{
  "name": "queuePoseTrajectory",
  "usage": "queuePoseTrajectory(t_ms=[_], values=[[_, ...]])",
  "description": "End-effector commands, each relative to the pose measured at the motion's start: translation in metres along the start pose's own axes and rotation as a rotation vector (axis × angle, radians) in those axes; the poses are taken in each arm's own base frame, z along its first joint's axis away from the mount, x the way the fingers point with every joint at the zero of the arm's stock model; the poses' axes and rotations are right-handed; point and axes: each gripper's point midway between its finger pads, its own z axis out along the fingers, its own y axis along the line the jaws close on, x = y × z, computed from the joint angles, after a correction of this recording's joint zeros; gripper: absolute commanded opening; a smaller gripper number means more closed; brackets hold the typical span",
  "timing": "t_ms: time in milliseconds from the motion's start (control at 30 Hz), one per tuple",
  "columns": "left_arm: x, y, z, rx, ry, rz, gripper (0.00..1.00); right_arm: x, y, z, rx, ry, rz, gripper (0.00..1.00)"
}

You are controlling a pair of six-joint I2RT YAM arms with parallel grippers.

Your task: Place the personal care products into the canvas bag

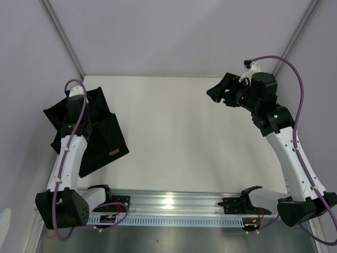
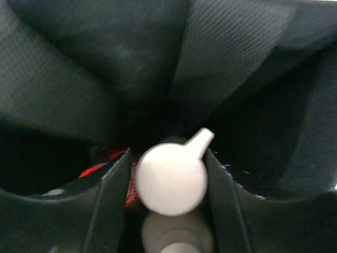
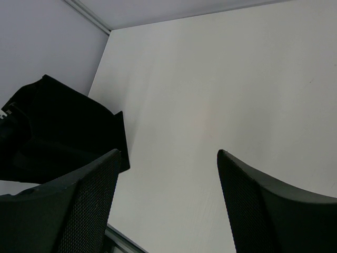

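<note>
The black canvas bag (image 1: 108, 137) lies at the table's left edge, its tan label (image 1: 112, 153) near the front. My left gripper (image 2: 167, 158) reaches down inside the bag and is open around a pale grey bottle (image 2: 174, 232) with a round pale cap (image 2: 171, 179) and a small spout. A red bottle (image 2: 93, 170) shows deeper in the bag, behind the left finger. The beige bottle is out of view. My right gripper (image 1: 221, 95) is open and empty, held above the table's far right; the right wrist view shows it too (image 3: 168, 158), with the bag (image 3: 63, 132) off to the left.
Black fabric folds (image 2: 231, 47) close round the left gripper on all sides. The white table (image 1: 184, 137) spreads between the bag and the right arm. A metal rail (image 1: 174, 203) runs along the near edge between the arm bases.
</note>
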Motion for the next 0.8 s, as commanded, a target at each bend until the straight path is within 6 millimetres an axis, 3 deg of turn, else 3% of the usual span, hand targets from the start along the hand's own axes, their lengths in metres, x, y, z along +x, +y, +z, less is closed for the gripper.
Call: queuePoseTrajectory(t_ms=[0, 233, 333, 367, 433, 467, 633, 767], values=[[-0.046, -0.001, -0.012, 0.018, -0.135, -0.072, 0.62, -0.011, 0.006, -0.008, -0.017, -0.047, -0.019, 0.78], [-0.056, 0.000, -0.022, 0.024, -0.139, -0.063, 0.69, -0.014, 0.007, -0.013, -0.015, -0.066, -0.013, 0.78], [-0.069, 0.001, -0.037, 0.033, -0.158, -0.085, 0.70, -0.016, 0.010, -0.013, -0.026, -0.068, -0.009, 0.78], [-0.089, -0.001, -0.051, 0.050, -0.201, -0.129, 0.70, -0.015, 0.011, -0.013, -0.031, -0.064, 0.000, 0.78], [-0.097, -0.003, -0.065, 0.074, -0.211, -0.192, 0.72, -0.014, 0.013, -0.009, -0.039, -0.054, 0.014, 0.78], [-0.117, -0.007, -0.080, 0.113, -0.254, -0.223, 0.75, -0.012, 0.014, -0.008, -0.044, -0.047, 0.015, 0.77], [-0.162, -0.024, -0.133, 0.273, -0.358, -0.361, 0.99, -0.001, 0.016, -0.004, -0.059, 0.006, 0.011, 0.77], [-0.174, -0.057, -0.157, 0.449, -0.295, -0.386, 0.99, 0.021, -0.001, 0.002, -0.010, 0.085, -0.047, 0.79]])
